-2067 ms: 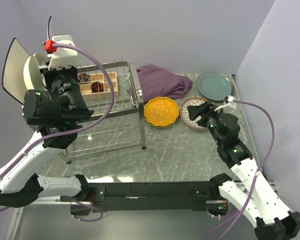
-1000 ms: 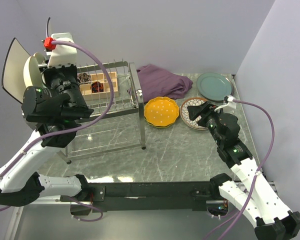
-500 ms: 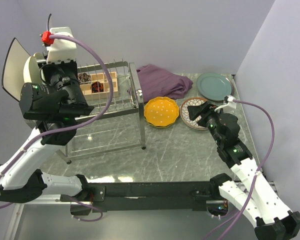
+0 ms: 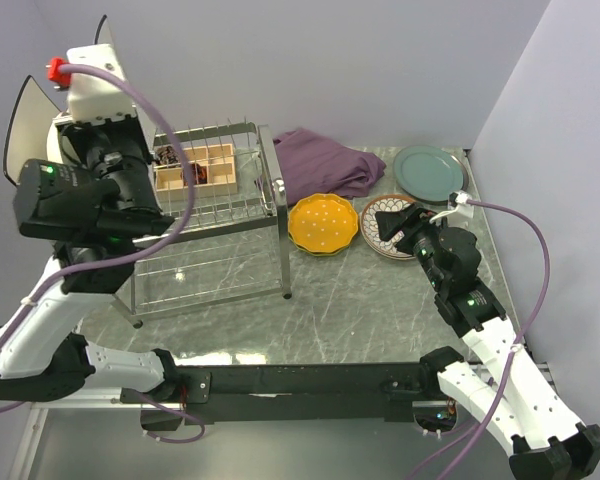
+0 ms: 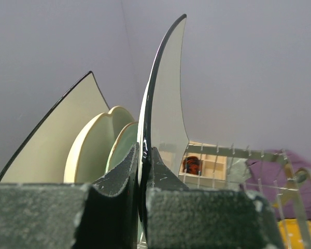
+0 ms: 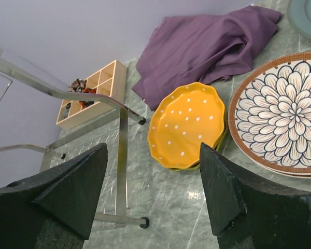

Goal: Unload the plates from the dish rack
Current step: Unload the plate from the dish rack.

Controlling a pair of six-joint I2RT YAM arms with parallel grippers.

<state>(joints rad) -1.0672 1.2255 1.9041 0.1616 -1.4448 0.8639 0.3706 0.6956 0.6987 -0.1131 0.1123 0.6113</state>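
Several plates stood on edge at the left end of the dish rack (image 4: 277,235). The left tool (image 5: 143,155) was clamped shut on the lower rim of one of them, a large white square plate (image 5: 168,104) with a dark rim, which rose straight up from between the fingers. Beside it, toward the rack's left end, stood a teal-green plate (image 5: 122,148), a cream plate (image 5: 90,150) and a second square plate (image 5: 54,140). The step in hand appeared to be drawing the gripped plate up out of the rack's prongs; whether its bottom edge was free of them could not be told. The next move would likely call for a straight lift until the plate cleared the wires and its neighbours, then a carry to the tabletop (image 4: 360,300) right of the rack. There an orange dotted plate (image 4: 323,224), a brown-patterned plate (image 6: 280,111) and a teal plate (image 4: 428,172) lay flat. The right tool (image 4: 393,226) hovered over the brown-patterned plate, right of the rack, its fingers apart and holding nothing
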